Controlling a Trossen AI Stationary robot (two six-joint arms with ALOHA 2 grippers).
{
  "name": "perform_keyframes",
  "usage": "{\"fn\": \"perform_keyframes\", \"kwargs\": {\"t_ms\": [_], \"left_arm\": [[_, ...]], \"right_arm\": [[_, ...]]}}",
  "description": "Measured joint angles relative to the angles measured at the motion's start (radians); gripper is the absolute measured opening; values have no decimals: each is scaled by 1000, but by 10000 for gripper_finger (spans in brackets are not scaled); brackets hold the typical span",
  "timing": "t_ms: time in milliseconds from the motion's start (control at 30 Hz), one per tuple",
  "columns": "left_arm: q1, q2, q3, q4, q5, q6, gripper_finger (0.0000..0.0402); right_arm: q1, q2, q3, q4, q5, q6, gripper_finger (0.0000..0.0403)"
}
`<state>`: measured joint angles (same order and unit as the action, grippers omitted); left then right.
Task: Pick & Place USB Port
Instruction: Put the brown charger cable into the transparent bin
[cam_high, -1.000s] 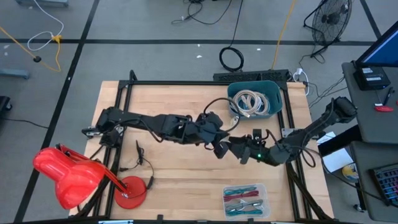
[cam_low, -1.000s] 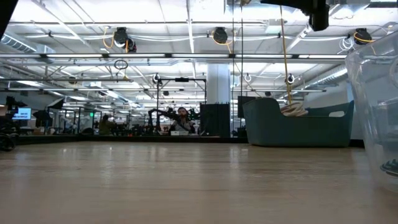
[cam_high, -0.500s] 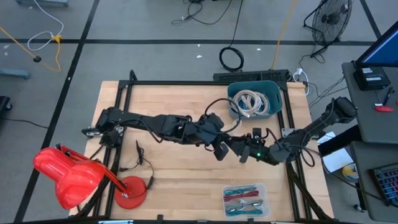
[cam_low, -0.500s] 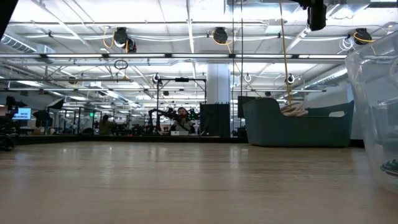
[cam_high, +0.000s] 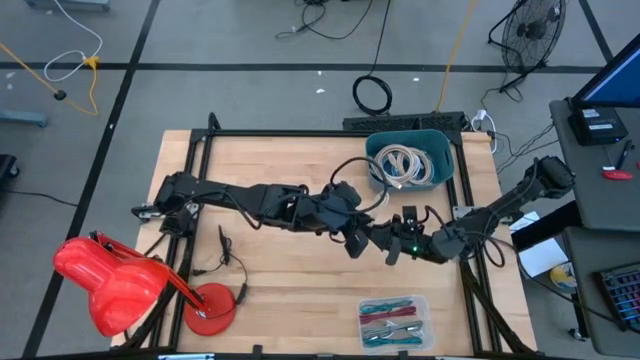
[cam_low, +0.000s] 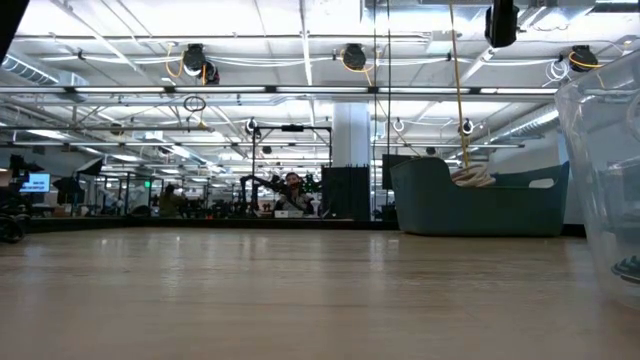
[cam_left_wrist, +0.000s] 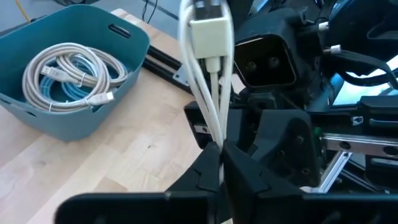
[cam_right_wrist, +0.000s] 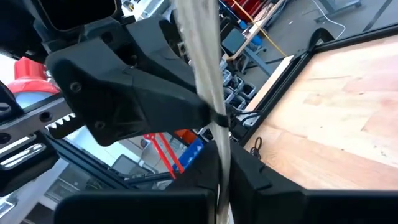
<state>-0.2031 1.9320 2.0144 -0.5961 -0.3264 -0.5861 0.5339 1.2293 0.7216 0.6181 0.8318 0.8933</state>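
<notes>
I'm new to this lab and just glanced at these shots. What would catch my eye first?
Most striking is the meeting of both arms above the table's middle: the left hand and the right hand are both shut on the same white cable, which carries a white USB block. Next comes the teal bin of coiled cables at the far right corner, then the red lamp at the near left corner.

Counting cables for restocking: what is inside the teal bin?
Inside the teal bin lie coiled pale cables, with a blue cable among them. Whatever sits beneath the coils is covered and cannot be seen.
</notes>
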Motion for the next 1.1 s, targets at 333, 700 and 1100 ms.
{"fn": "perform_keyframes", "kwargs": {"t_ms": [333,700,1100], "left_arm": [[-2,-19,0,-13,-8,27,58],[14,-213,1,-112,-146,70,126],[-83,-264,-4,-359,-234,2,129]], "right_arm": [[0,0,0,-8,-13,4,5],[-3,0,-1,-39,-289,11,3],[31,0,-1,-264,-908,189,2]]}}
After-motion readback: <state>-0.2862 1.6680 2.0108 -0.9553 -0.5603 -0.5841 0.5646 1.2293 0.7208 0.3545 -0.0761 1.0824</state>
